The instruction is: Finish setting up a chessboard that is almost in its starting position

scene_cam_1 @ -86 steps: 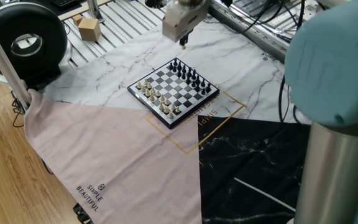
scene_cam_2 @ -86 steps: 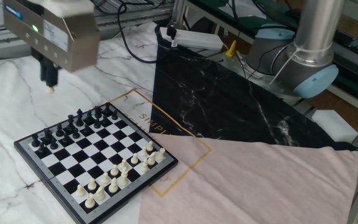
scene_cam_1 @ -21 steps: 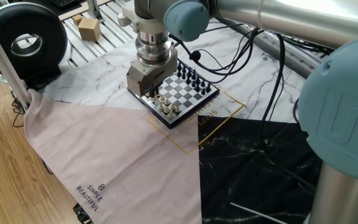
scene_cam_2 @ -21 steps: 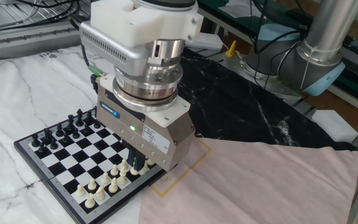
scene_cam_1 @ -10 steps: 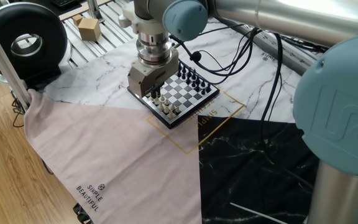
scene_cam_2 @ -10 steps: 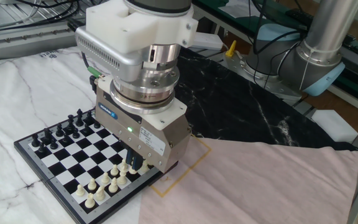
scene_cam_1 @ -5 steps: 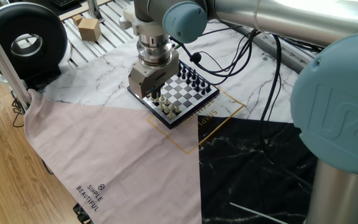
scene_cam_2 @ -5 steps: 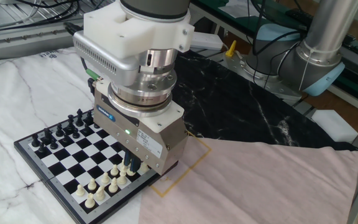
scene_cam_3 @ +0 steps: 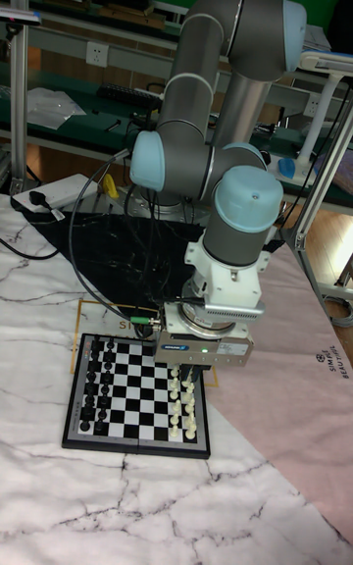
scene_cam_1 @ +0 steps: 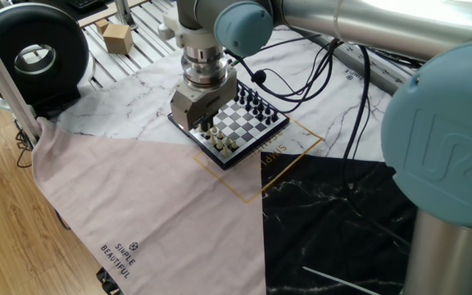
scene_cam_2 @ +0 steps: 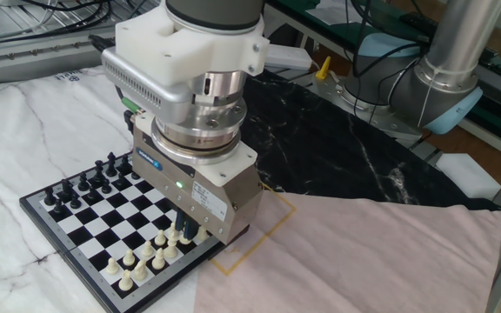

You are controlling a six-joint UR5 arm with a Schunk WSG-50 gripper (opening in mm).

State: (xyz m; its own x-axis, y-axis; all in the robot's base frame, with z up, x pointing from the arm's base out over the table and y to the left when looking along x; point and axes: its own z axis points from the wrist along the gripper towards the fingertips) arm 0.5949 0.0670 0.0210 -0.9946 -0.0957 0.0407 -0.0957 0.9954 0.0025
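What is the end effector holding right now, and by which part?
It cannot be told. The end effector is low over the cream pieces' end of the small black-and-white chessboard, and its fingertips are down among the pieces.

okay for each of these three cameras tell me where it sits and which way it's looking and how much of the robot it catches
One fixed view: high, on the cream pieces' side, looking down over the pink cloth at the chessboard; shows arm, blurred blue joint and gripper.
The other fixed view: close, low, from another side, facing the robot's base; the gripper fills part of it.
Tall fixed view: facing the robot across the white marble mat; shows the whole arm.
All three share the board and the gripper over the cream pieces.
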